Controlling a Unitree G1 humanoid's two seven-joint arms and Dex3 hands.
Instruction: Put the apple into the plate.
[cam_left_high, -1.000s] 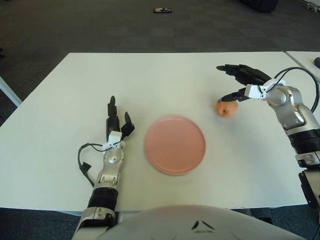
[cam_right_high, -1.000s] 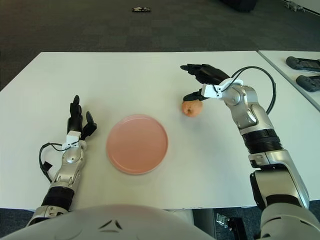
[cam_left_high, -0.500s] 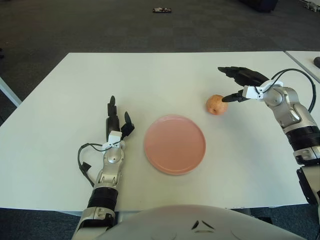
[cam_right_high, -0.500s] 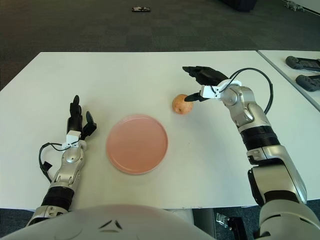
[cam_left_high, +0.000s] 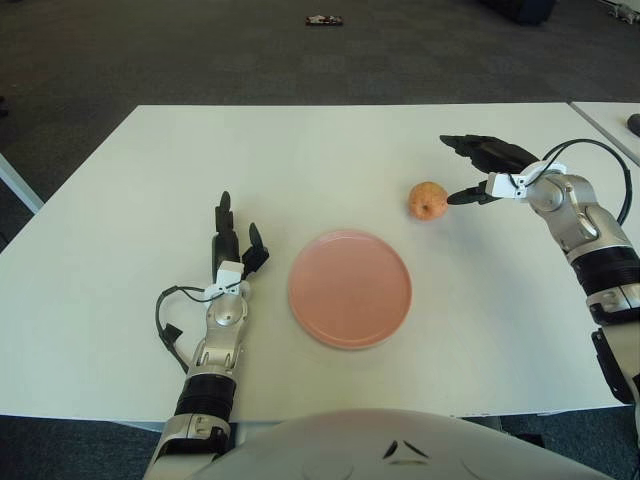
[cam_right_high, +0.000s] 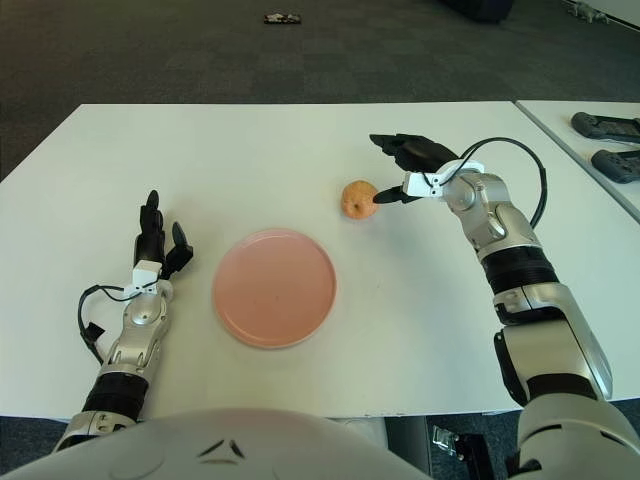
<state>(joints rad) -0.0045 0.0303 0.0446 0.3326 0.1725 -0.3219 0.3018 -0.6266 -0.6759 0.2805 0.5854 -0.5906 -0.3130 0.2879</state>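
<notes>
The white table (cam_left_high: 330, 140) carries the pink plate (cam_left_high: 350, 288) near the middle of its front edge, with the left hand (cam_left_high: 232, 255) resting beside it toward the left edge, fingers loosely spread and empty. The right hand (cam_left_high: 484, 168), fingers wide and holding nothing, sits toward the right edge just beside the apple (cam_left_high: 427, 200), which lies loose on the table beyond the plate. The grasp looks not yet made, so the next move calls for closing around the apple before carrying it to the plate.

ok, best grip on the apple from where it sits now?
Probably wrap the apple around its widest middle, coming from above and its right. It is round, sits free on the table, and the open right hand is beside that side. The left hand rests far off.
</notes>
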